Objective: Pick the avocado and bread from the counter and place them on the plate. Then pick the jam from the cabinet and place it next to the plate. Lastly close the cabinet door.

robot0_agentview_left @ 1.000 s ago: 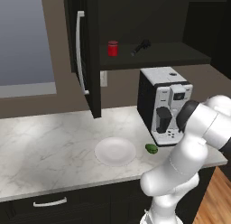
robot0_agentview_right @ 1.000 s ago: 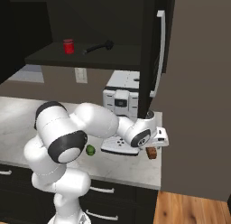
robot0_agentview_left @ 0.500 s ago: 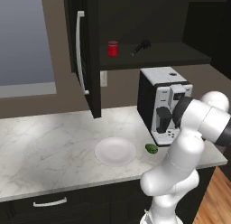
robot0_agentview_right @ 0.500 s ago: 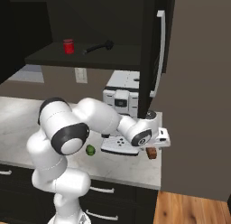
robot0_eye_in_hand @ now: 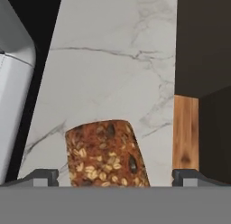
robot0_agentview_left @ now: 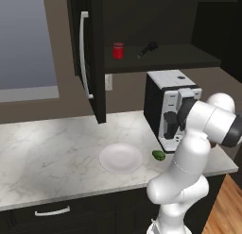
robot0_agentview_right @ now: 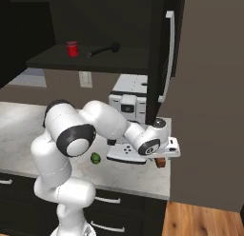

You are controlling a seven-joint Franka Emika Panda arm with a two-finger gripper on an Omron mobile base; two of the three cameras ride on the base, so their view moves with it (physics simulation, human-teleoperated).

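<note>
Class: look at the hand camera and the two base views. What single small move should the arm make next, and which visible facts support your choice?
Probably lower the gripper a little and close on the bread. In the hand view the loaf lies on the counter between the two fingers, which stand wide open and hold nothing. The plate is bare and the avocado sits beside it.

Plate (robot0_agentview_left: 120, 158) is lying on the counter (robot0_agentview_left: 42, 148), avocado (robot0_agentview_left: 159, 155) just to its right, before the coffee machine (robot0_agentview_left: 166, 105). Jam (robot0_agentview_left: 118, 50) is sitting in the cabinet (robot0_agentview_left: 156, 20), a tool (robot0_agentview_left: 147, 49) to its right. Bread (robot0_eye_in_hand: 107, 154) is lying between my fingertips (robot0_eye_in_hand: 43, 175).
</note>
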